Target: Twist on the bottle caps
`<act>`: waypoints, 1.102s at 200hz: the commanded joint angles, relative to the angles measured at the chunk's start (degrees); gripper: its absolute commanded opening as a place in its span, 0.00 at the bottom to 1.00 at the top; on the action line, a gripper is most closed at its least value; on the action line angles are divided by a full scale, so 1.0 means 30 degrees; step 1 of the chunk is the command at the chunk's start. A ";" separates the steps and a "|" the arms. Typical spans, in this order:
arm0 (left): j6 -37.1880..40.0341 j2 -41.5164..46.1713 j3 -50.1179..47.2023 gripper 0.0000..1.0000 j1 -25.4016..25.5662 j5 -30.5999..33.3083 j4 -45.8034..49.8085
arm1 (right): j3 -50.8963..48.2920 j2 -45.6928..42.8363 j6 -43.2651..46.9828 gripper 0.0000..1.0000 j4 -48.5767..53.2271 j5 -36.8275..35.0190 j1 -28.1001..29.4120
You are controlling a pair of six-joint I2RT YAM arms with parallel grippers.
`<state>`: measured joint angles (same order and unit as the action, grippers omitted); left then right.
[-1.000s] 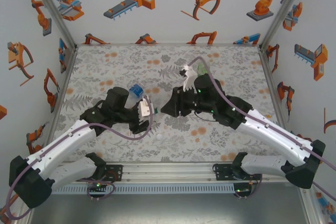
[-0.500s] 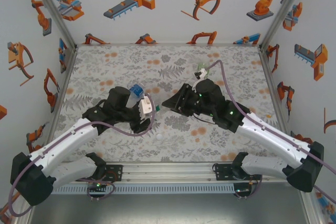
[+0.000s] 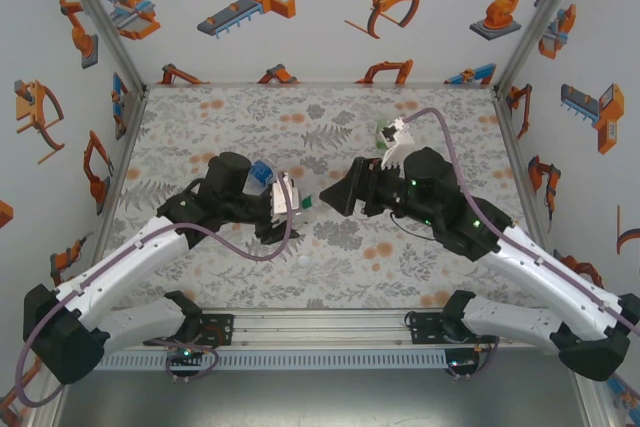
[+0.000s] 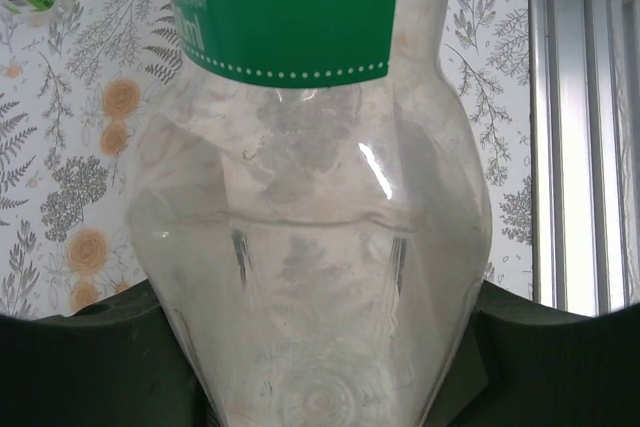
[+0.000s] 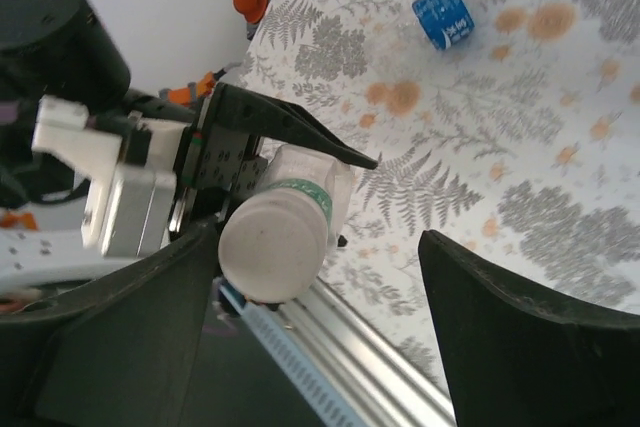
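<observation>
Fingers (image 4: 90, 367) of the left gripper (image 3: 288, 201) are clamped on the lower body of a clear bottle with a green label (image 4: 310, 247). They hold it above the patterned table (image 3: 200, 117), lying on its side, with its neck pointing toward the right arm. In the right wrist view a white cap (image 5: 275, 247) sits on the mouth of this bottle.

The right gripper (image 3: 326, 195) is in front of this cap, and its fingers (image 5: 520, 337) stand wide apart. One finger is just beside the cap, and I cannot tell if it touches. The other finger is well apart from the cap, so nothing is gripped on this side.

A bottle with a blue label (image 5: 445, 12) lies on its side on the table, behind the left gripper. A loose white cap (image 3: 303, 260) lies on the table near the front, between the two arms. A small greenish bottle (image 3: 383, 135) is beside the right wrist and is partly hidden by it. In the left wrist view the metal rail (image 4: 580, 127) runs along the table edge.
</observation>
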<state>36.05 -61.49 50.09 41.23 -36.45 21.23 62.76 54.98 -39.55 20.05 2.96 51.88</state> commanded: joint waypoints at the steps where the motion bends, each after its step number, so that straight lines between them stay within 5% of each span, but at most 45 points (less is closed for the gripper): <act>1: 0.0593 0.0097 0.0473 0.00 0.0038 -0.1246 0.0022 | 0.0266 -0.1011 0.5167 0.70 -0.0711 0.1100 0.0044; 42: 0.1179 0.0498 0.0839 0.00 0.0055 -0.1465 0.1727 | -0.0011 -0.2128 1.2464 0.62 -0.1321 0.4141 0.0051; 84: 0.3664 0.0476 0.1549 0.00 0.0056 -0.0659 0.5130 | 0.2287 -0.0362 1.9776 0.61 0.2847 0.8150 0.0073; 128: 0.3978 0.0250 0.1113 0.00 0.0206 0.0279 0.5244 | 0.2399 0.0877 2.2154 0.61 0.3004 1.0169 0.0102; 220: 0.3670 0.0254 0.1095 0.00 0.0206 0.0364 0.4317 | 0.1481 0.1567 2.2090 0.53 0.2163 1.1062 0.0137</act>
<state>46.26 -60.95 53.04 41.60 -34.28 35.18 68.20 59.59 25.58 27.66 33.89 51.90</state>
